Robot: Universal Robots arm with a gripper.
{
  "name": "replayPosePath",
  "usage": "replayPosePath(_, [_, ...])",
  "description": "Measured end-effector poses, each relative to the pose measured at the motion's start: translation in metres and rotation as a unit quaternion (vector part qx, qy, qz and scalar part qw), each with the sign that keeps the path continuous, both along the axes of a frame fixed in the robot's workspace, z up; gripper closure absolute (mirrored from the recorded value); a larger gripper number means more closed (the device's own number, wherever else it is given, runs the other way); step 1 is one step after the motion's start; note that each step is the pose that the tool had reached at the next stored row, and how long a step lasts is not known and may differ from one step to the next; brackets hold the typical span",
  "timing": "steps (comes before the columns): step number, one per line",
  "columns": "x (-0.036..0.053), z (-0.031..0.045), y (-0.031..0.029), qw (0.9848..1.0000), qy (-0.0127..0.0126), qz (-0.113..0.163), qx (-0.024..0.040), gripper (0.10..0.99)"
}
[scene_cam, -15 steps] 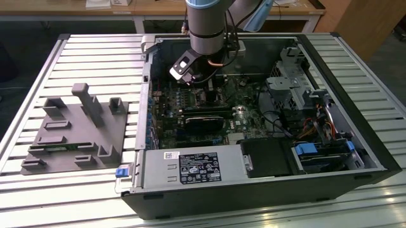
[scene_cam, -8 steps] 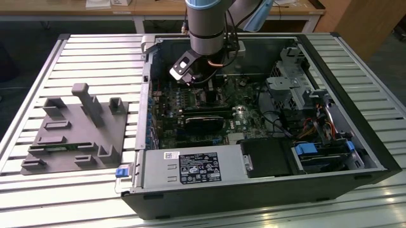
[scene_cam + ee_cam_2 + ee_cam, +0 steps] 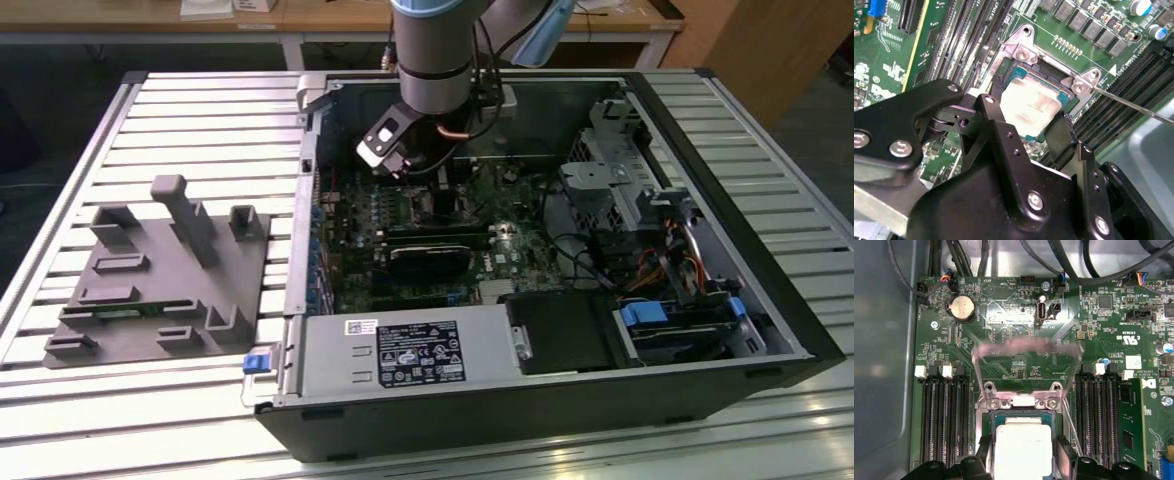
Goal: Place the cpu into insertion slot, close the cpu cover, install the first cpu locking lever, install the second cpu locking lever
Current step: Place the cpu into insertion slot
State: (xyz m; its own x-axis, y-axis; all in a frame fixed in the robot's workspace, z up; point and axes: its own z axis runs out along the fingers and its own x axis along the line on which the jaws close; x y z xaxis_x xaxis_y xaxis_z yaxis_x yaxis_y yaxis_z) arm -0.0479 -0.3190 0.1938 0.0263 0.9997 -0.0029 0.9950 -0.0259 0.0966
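Observation:
The cpu, a pale silvery square chip, lies level in or just over the insertion slot on the green board. My gripper is open around it, one black finger at each of two opposite edges. In the first wrist view the cpu sits between the fingertips, below the slot's metal rim. The cpu cover stands raised behind the slot, a thin silvery frame. A thin locking lever sticks out beside the slot. In the exterior view my gripper hangs inside the open computer case, above the slot.
Long black memory slots flank the slot on both sides. A black fan unit, a labelled grey power supply box and a drive cage crowd the case. A grey fixture lies on the slatted table at the exterior view's left.

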Motion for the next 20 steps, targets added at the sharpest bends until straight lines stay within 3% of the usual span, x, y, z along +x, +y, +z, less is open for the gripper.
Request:
replayPosePath(6, [0.0,0.0101,0.0,1.0,0.0,0.0,0.0,0.471])
replayPosePath(14, [0.0,0.0105,0.0,1.0,0.0,0.0,0.0,0.486])
replayPosePath(17, [0.0,0.0106,0.0,1.0,0.0,0.0,0.0001,0.667])
replayPosePath(18, [0.0,0.0107,0.0,1.0,0.0,0.0,0.0001,0.667])
replayPosePath(20, [0.0,0.0107,0.0,1.0,0.0,0.0,0.0001,0.784])
